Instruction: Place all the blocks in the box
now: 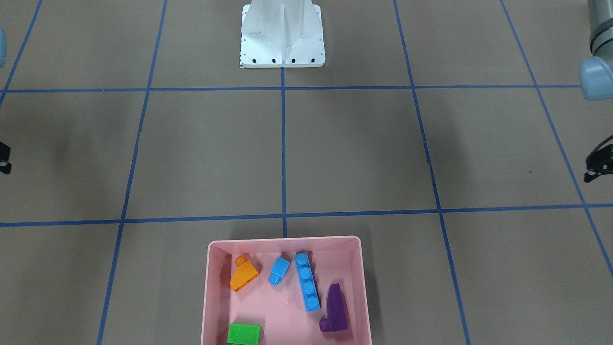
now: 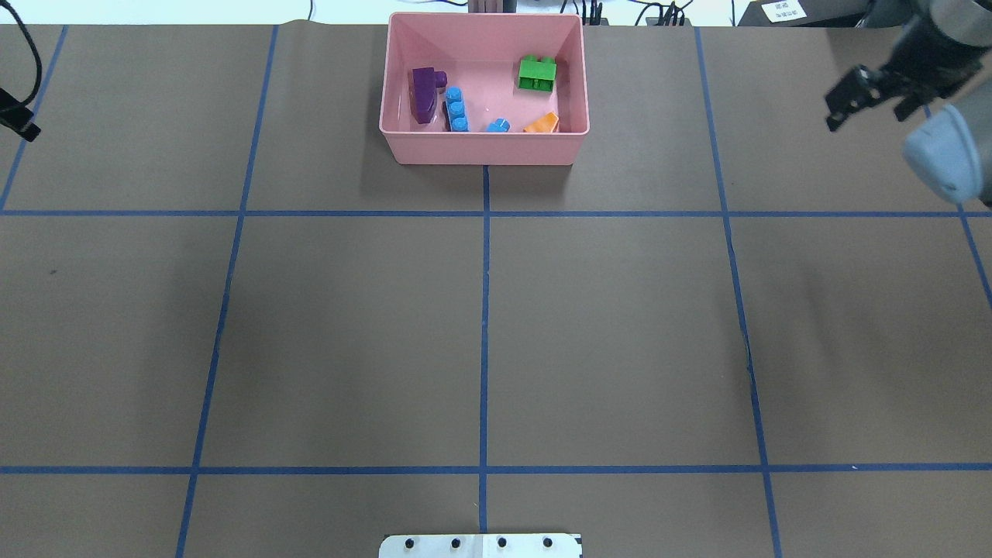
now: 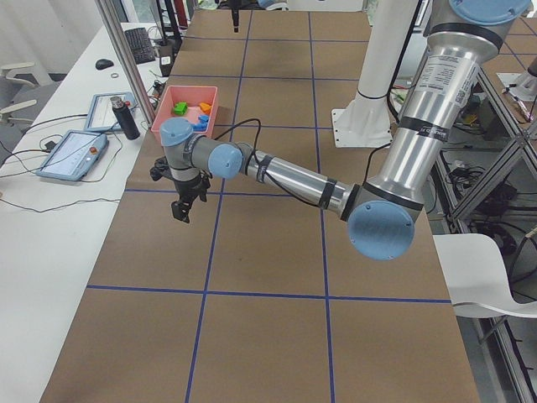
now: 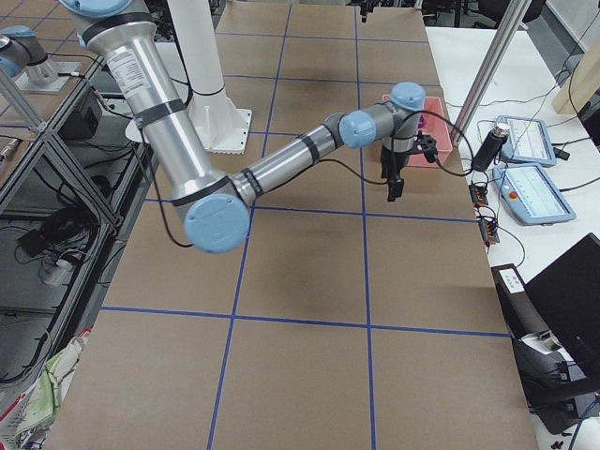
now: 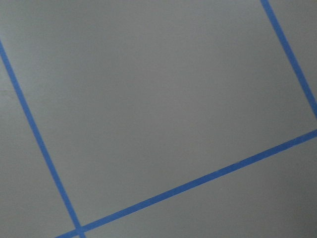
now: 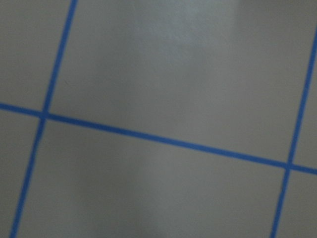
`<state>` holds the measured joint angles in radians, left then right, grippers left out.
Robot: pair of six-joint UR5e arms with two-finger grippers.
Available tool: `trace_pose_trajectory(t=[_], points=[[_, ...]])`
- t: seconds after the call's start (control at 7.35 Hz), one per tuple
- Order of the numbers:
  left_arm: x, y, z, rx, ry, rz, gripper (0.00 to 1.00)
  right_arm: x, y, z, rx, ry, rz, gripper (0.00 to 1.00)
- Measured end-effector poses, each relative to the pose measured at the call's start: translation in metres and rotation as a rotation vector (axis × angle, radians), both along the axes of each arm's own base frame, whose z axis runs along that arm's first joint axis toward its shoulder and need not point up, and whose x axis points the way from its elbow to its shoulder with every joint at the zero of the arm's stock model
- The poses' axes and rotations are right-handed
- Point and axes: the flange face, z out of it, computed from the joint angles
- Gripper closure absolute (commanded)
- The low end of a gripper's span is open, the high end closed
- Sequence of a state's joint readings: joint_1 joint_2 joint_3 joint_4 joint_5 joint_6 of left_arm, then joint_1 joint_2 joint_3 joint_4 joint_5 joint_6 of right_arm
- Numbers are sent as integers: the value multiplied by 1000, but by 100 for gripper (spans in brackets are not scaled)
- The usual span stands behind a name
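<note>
Overhead exterior: left hand (image 2: 22,125), right hand (image 2: 868,118) at opposite edges

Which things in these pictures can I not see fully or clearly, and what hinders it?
Green block: front-facing view, bottom edge cuts it and the pink box.
Orange block, small light-blue block: overhead view, box's near wall hides their lower parts.
Left gripper: overhead view, left edge cuts it; open or shut unclear.
Right gripper: overhead view, dark and small; opening unclear.
</note>
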<state>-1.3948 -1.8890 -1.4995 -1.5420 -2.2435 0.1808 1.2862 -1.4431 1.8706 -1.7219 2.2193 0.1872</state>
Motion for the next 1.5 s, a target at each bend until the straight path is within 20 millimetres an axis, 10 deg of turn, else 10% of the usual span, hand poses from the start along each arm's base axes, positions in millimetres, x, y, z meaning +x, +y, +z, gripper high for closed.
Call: trace_pose_trajectory(t=[0.27,0.68,1.5], points=[[-54,16,51,-24,-11,-3,0,65,66,69,-33,15,-28,0],[-96,75,129,-139,10,-67,0,98,135,139,-77,8,-2,1],[-108,111,154,-184,137,-111,0,97,128,139,-101,-11,96,0]])
